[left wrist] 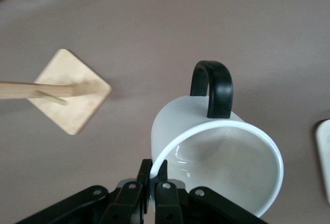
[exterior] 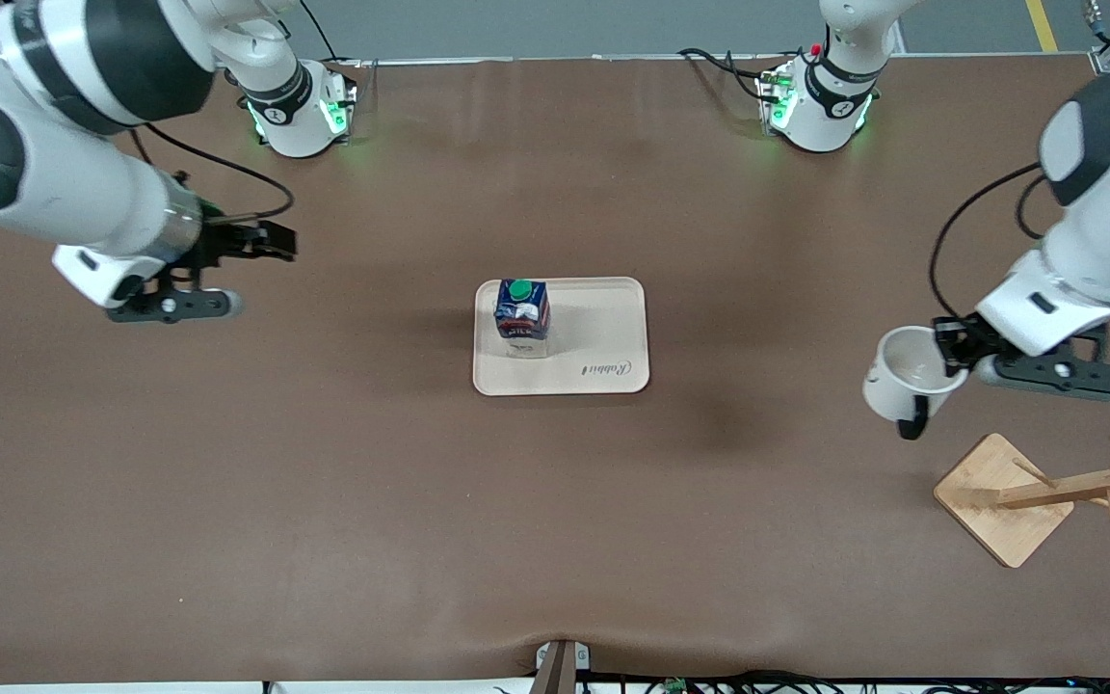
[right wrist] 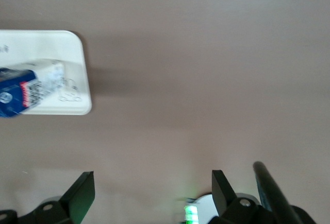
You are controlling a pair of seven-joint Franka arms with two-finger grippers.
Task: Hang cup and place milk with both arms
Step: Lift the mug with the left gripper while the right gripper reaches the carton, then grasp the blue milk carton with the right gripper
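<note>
Plainly, left pincer [exterior: 950, 353] grips the cup [exterior: 905, 374], right pincer [exterior: 277, 241] gapes wide, tray [exterior: 613, 328] reads "Yummy".

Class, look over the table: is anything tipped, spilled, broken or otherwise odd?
Nothing stands out. The milk stands upright on the tray. The cup is tilted only because the left gripper holds it by the rim above the table, near the rack. The right gripper hangs open over bare table.

Brown table [exterior: 324, 501], grey floor [exterior: 565, 27] along its edge, even light
</note>
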